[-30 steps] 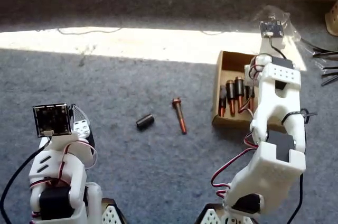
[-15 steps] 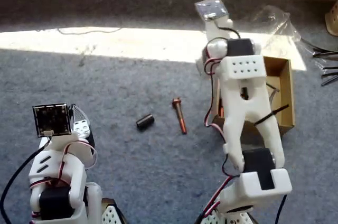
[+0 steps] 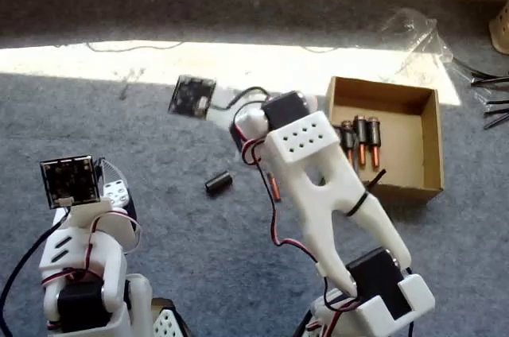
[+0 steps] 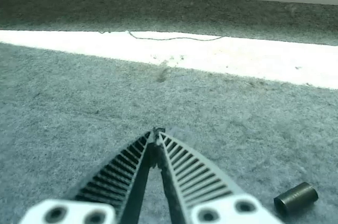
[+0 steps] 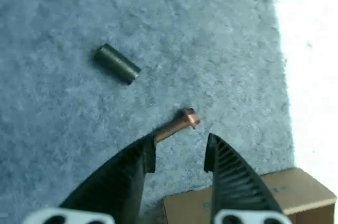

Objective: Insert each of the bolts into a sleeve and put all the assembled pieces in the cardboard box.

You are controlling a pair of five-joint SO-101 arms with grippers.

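a: how does the right claw (image 5: 180, 146) stand?

b: partly open, with nothing in it. its two dark fingers hang over the grey carpet (image 5: 63, 145) with a clear gap between them.

a: and the bolt (image 5: 176, 124)?

b: flat on the carpet just past the fingertips, roughly in line with the gap. its head points away from the claw. the near end of the shank is hidden behind one fingertip, so i cannot tell whether they touch.

a: the sleeve (image 5: 117, 64)?

b: farther out than the bolt and off to one side of the claw, lying on its side, apart from the bolt.

a: where is the cardboard box (image 5: 253, 203) from there?

b: close by the root of the claw, on the side away from the sleeve. from above, the open box has four assembled pieces (image 3: 360, 138) lying side by side in it, next to the right arm (image 3: 318, 170).

a: the left claw (image 4: 157, 134)?

b: pinched shut, tips meeting, holding nothing, over bare carpet. the sleeve lies back near the base of that claw, off to the side facing the right arm. from above it sits between the two claws, nearer the right one.
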